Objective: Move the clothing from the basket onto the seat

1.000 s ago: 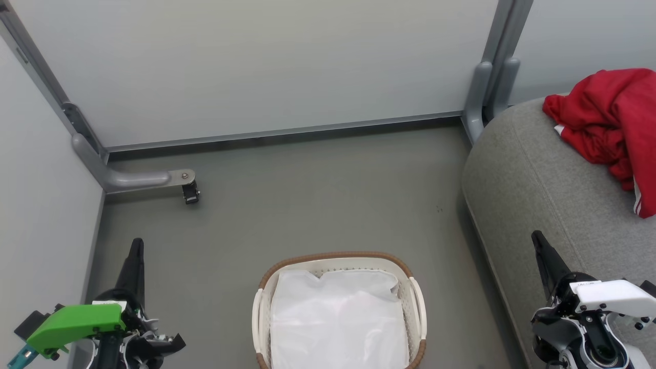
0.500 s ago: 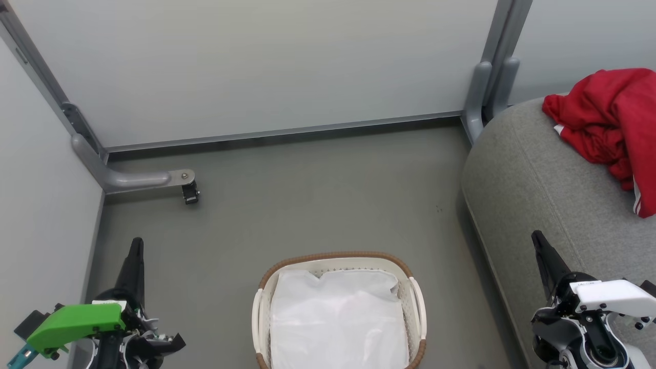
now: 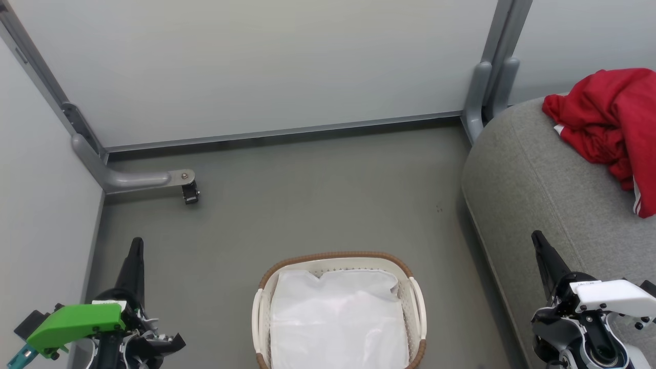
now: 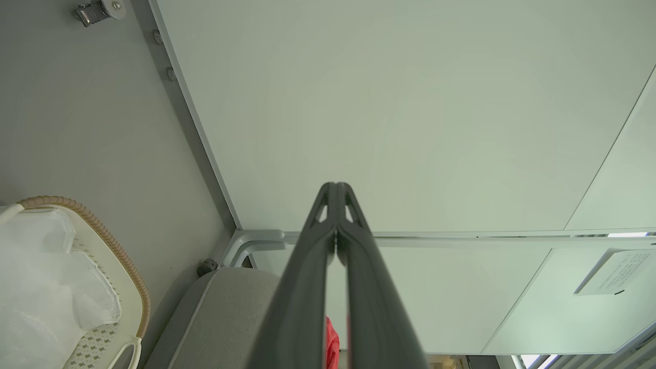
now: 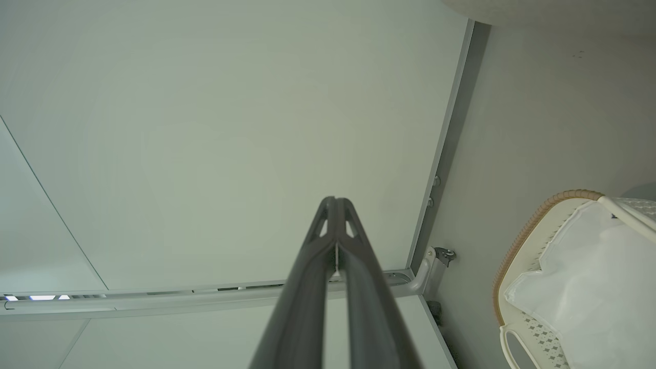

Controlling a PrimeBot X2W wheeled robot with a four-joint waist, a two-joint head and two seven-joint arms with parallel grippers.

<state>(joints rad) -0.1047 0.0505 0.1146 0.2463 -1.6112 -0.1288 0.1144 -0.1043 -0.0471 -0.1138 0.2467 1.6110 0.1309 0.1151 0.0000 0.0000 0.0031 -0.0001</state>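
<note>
Head looks down, all share basket [image 3: 333, 254]

Grey-green floor [image 3: 318, 205], bounded by pale partition panels [image 3: 266, 66]. Standing on it are the oval cream basket [image 3: 335, 254] with its brown woven rim, at the lower middle of the head view; the grey seat [image 3: 528, 179] at the right, apart from the basket; and a grey partition foot [image 3: 138, 179] ending in a small caster [image 3: 190, 195] at the left. A white liner sheet [image 3: 338, 318] lies in the basket. The red clothing [image 3: 610, 118] lies crumpled on top of the seat.
</note>
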